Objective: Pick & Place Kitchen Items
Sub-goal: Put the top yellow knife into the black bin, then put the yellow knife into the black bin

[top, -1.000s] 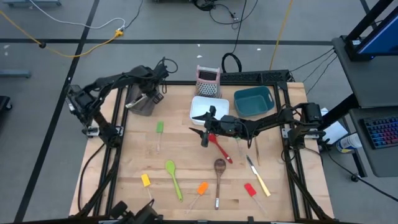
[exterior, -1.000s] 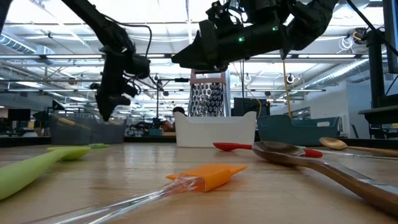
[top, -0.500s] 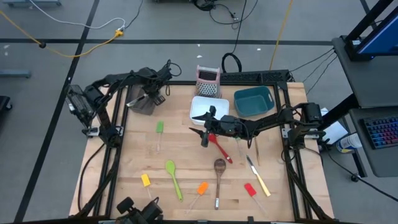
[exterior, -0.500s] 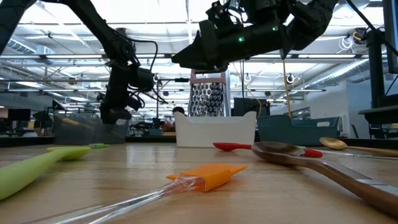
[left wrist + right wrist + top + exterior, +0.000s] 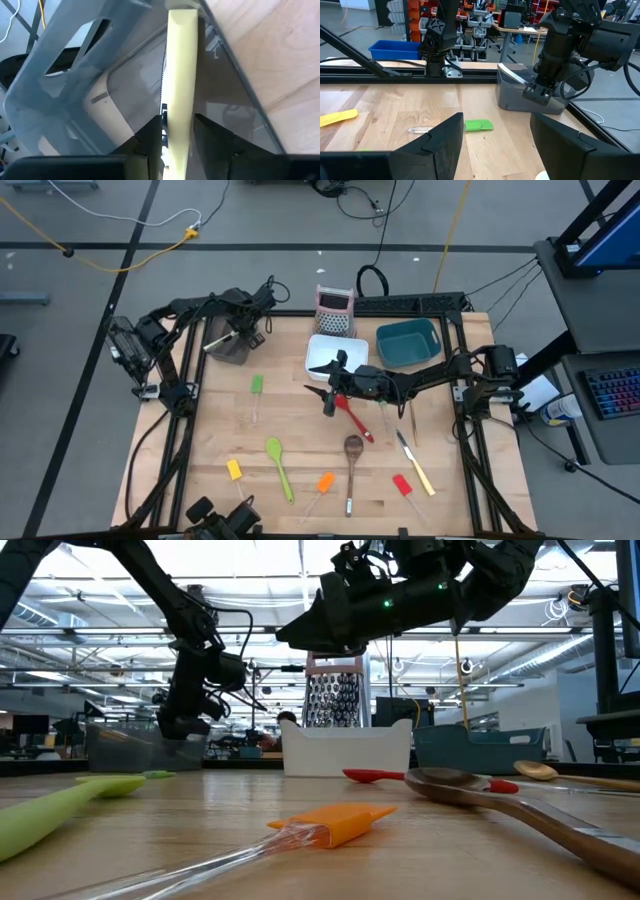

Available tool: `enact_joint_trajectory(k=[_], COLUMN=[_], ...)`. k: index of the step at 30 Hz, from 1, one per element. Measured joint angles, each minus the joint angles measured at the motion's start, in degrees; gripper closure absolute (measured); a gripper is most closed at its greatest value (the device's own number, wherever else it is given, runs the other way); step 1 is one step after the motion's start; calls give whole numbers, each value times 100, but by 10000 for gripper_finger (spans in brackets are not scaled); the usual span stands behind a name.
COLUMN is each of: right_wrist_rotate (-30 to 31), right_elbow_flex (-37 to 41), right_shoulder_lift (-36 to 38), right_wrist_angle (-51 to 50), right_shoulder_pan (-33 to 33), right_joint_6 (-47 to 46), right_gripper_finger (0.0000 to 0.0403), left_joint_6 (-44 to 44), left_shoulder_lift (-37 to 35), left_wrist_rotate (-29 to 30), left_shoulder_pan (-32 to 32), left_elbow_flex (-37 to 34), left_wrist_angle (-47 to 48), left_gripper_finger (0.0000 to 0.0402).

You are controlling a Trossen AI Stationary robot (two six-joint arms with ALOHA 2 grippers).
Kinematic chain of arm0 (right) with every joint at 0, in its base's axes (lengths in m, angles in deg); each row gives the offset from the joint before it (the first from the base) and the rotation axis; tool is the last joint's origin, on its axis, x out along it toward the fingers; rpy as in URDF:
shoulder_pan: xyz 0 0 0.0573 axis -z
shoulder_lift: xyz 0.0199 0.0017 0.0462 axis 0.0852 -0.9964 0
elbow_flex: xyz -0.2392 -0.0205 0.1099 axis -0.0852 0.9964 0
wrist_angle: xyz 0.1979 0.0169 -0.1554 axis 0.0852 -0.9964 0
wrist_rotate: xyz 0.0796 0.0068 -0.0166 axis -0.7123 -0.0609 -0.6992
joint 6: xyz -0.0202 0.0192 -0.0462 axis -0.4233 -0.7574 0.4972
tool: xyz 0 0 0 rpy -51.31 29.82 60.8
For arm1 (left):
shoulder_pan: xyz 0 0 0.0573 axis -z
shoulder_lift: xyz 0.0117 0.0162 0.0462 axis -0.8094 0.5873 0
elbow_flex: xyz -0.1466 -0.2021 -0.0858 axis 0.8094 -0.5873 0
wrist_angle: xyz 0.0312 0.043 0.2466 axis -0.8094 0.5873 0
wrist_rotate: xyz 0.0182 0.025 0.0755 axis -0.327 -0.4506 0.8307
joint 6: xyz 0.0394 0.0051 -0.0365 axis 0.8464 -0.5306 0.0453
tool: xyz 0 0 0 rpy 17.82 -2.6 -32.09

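My left gripper [image 5: 177,122] hangs over the grey see-through bin [image 5: 232,345] at the table's far left and points steeply down into it. A cream-handled knife [image 5: 181,60] runs between its open fingers, with a slim dark gap on one side. The knife slants inside the bin, its far end up at the bin's rim. My right gripper [image 5: 322,385] hovers open and level over the table's middle, beside the white bin [image 5: 335,352], above a red spoon [image 5: 352,415].
Loose on the table lie a green spatula [image 5: 257,385], green spoon [image 5: 278,462], yellow spatula [image 5: 234,470], orange spatula [image 5: 324,483], wooden spoon [image 5: 352,455], red spatula [image 5: 402,484] and another knife [image 5: 415,465]. A teal bin [image 5: 408,342] and a grater [image 5: 334,310] stand at the far edge.
My left gripper has sunk toward the grey see-through bin and shifted a little toward the table's far edge, carrying the cream-handled knife down into the bin. My right gripper has kept still.
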Motion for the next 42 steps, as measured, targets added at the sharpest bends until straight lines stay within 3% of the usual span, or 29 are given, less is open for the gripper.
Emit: enact_joint_trajectory(k=[13, 28, 34, 42], right_wrist_rotate=[-2, -14, -17, -18], right_elbow_flex=[0, 0, 0, 0], right_shoulder_lift=[0, 0, 0, 0], right_wrist_angle=[-4, -4, -80, -438], right_shoulder_pan=[0, -9, -15, -119], right_joint_6=[9, -6, -8, -9], right_gripper_finger=[179, 179, 179, 179], left_joint_6=[-299, -790, -1103, -1553], left_shoulder_lift=[-268, -2008, -2609, -2985], left_wrist_rotate=[-8, -175, -738, -769], left_shoulder_pan=[64, 396, 745, 1488], left_elbow_flex=[0, 4, 4, 4], left_wrist_angle=[512, 496, 496, 498], left_gripper_finger=[270, 270, 270, 270])
